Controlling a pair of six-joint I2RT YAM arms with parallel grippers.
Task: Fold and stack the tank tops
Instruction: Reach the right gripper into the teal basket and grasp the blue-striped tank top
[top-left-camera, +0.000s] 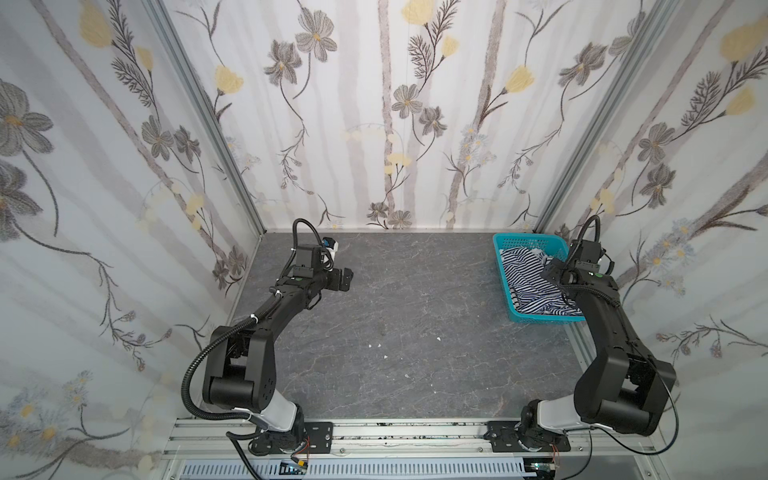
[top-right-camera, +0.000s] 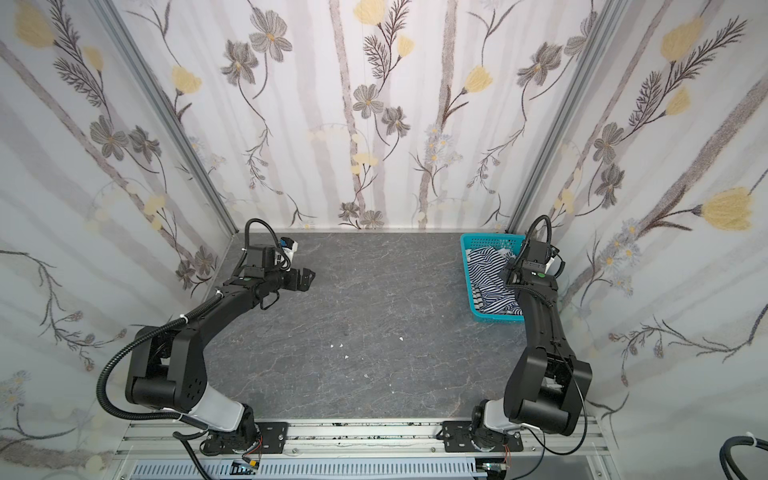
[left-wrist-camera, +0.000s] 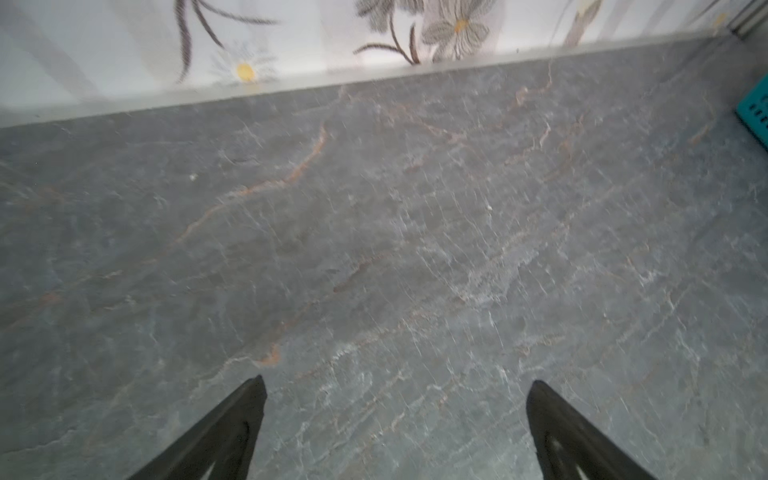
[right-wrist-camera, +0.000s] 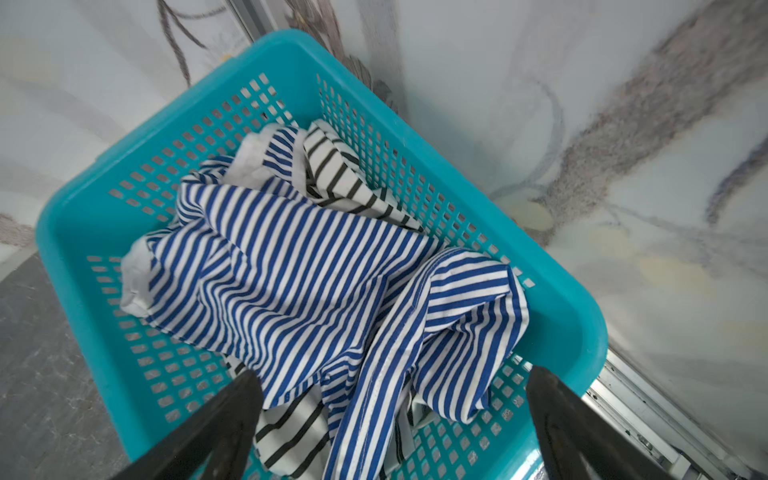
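Note:
Both tank tops lie crumpled together in the turquoise basket (right-wrist-camera: 573, 316) at the table's far right corner. The finely blue-and-white striped top (right-wrist-camera: 299, 266) lies uppermost. The white top with wider black stripes (right-wrist-camera: 340, 174) shows from under it at two ends. In both top views the pile (top-left-camera: 524, 266) (top-right-camera: 487, 270) is partly hidden by my right arm. My right gripper (right-wrist-camera: 392, 374) (top-left-camera: 549, 271) hangs open just above the pile, holding nothing. My left gripper (left-wrist-camera: 397, 380) (top-left-camera: 347, 280) is open over bare table at the far left.
The dark grey stone-patterned table (top-left-camera: 415, 332) is enclosed by flowered walls at the back and both sides. The basket's left wall (top-left-camera: 504, 286) faces the middle of the table. A few small white specks (top-left-camera: 384, 356) lie on the surface.

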